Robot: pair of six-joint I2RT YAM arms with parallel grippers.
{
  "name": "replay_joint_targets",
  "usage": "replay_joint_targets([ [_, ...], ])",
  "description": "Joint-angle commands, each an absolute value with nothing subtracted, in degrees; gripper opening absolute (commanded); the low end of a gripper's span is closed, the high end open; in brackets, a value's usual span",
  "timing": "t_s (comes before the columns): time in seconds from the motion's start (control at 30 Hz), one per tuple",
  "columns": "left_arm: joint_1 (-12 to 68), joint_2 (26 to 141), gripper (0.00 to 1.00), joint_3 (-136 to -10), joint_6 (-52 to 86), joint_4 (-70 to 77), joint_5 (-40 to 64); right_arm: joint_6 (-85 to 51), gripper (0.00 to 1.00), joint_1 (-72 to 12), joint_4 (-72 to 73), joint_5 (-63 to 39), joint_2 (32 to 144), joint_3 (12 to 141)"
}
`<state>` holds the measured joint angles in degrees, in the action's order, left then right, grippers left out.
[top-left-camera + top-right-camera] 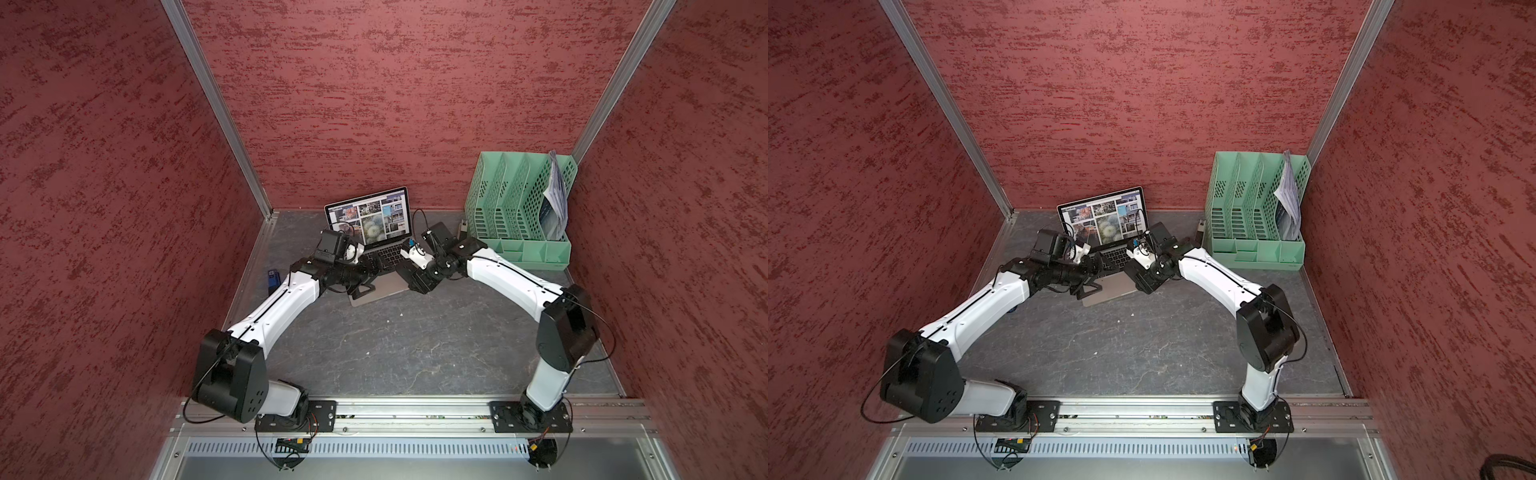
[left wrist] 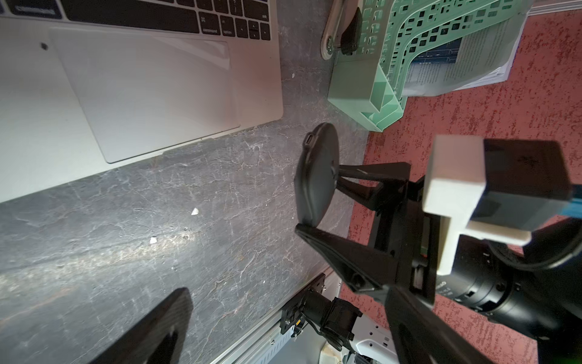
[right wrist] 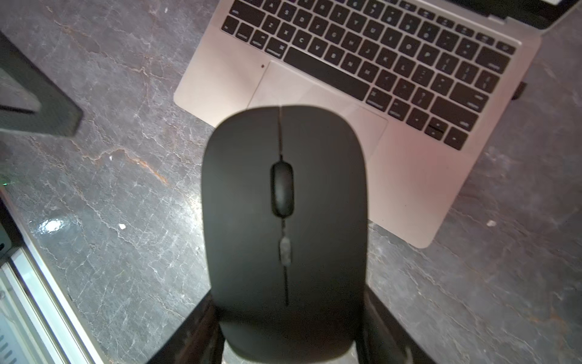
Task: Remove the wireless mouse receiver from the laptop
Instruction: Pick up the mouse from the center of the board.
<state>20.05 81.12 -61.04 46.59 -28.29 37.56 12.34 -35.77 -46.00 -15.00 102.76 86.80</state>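
My right tool (image 2: 318, 199) grips the black wireless mouse (image 3: 283, 205) by its long sides and holds it clear of the counter (image 3: 110, 189), in front of the laptop's (image 3: 409, 176) trackpad. I judge the mouse is up here to hand it over to my left tool. My left tool (image 1: 365, 282) has its fingers spread wide and carries nothing. It hovers at the laptop's front corner on my left side, probably waiting to take the mouse.

The wireless mouse receiver (image 3: 520, 90) is not yet out. It is a small dark stub sticking out of the laptop's side edge, beside the delete and return keys. That is my right side, where the tool is occupied, so the empty tool would have to reach across the keyboard. In both top views my right arm hides the stub.
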Motion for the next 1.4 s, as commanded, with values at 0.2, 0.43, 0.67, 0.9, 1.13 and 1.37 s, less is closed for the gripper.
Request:
replay_joint_targets([
  [0.2,22.54,84.92,1.00,-58.38,51.53,-17.00,34.04,12.82,0.58,-37.00,-44.60,-19.57,101.64,91.35],
  [0.43,22.68,85.06,0.98,-58.75,52.02,-14.75,30.35,13.03,0.58,-38.03,-45.26,-20.62,101.55,91.27],
  [0.67,23.19,86.56,0.89,-58.87,52.32,-10.39,28.56,12.81,0.58,-38.40,-45.44,-24.03,101.45,91.37],
  [0.9,24.43,87.04,0.74,-59.19,53.08,-8.26,28.61,12.75,0.58,-38.41,-45.17,-24.26,101.74,91.52],
  [1.13,24.79,87.02,0.47,-59.52,53.66,-8.00,28.87,12.12,0.58,-38.41,-44.49,-24.43,102.53,91.88],
  [1.37,25.01,87.07,0.46,-60.14,53.46,-8.55,28.85,12.15,0.58,-38.41,-44.38,-24.43,102.66,91.71],
])
